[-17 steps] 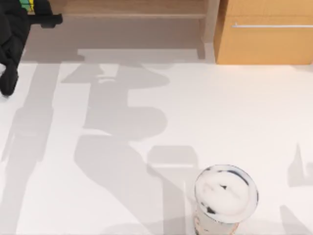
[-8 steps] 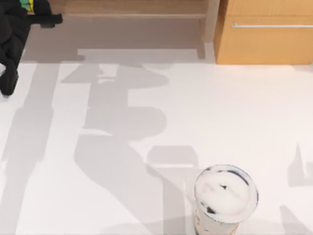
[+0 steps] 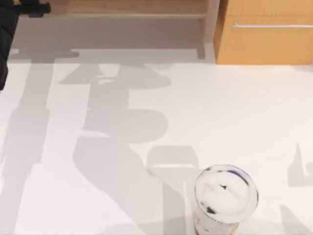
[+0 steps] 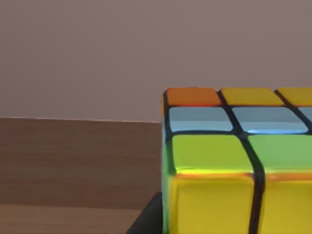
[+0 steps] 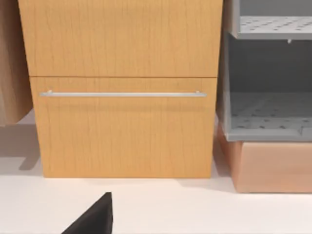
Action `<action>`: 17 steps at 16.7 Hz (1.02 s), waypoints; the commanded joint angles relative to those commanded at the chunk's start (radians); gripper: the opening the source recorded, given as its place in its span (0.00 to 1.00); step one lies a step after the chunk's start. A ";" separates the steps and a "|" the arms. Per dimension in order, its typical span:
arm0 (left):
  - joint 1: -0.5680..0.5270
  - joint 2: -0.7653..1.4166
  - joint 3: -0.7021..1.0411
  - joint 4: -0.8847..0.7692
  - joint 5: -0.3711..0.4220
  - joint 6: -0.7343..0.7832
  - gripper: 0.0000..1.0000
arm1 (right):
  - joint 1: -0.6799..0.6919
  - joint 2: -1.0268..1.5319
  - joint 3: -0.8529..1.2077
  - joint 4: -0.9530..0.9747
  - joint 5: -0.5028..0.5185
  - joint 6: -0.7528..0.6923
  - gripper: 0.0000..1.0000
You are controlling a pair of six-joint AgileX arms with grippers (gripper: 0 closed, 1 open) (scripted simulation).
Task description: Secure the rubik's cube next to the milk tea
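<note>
1. My left gripper [image 3: 7,29] is hanging at the table's far left corner; I cannot tell its finger state.
2. The white table [image 3: 220,112] is carrying the milk tea [image 3: 226,193] at its near edge, right of centre.
3. The cube [image 4: 239,165] is sitting close before my left wrist camera, well apart from the tea.

Left arm [image 3: 6,29] at the table's far-left corner, claw unseen
</note>
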 joint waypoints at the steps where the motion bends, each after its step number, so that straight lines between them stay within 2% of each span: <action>1: 0.000 -0.001 0.008 -0.009 -0.002 -0.001 0.00 | 0.000 0.000 0.000 0.000 0.000 0.000 1.00; 11: -0.037 0.006 0.010 -0.057 -0.004 0.018 0.00 | 0.000 0.000 0.000 0.000 0.000 0.000 1.00; 14: -0.095 -0.069 0.007 -0.144 -0.046 -0.063 0.00 | 0.000 0.000 0.000 0.000 0.000 0.000 1.00; 17: -0.216 -0.185 -0.019 -0.326 -0.104 -0.199 0.00 | 0.000 0.000 0.000 0.000 0.000 0.000 1.00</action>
